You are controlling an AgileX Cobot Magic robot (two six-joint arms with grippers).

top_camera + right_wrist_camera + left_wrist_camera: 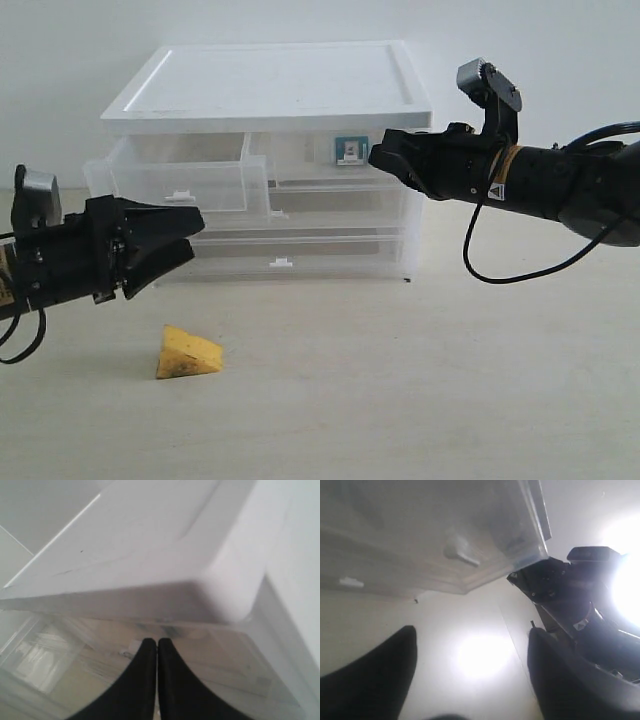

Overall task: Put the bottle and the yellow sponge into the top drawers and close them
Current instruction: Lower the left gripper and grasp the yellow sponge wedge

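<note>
My left gripper [196,231], jaws spread and empty, hovers just up-left of the sponge [188,354] in the lower left; my clenched right gripper [373,155] is well apart, upper right

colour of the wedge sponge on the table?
The sponge is yellow-orange, darker near its base; best in the exterior view.

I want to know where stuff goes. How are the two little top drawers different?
Seen from the front, the left top drawer is pulled out, while the right top drawer is pushed in. The left top drawer looks empty, but the right top drawer has the bottle showing through its front. Both are see-through plastic and sit side by side under the white top.
</note>
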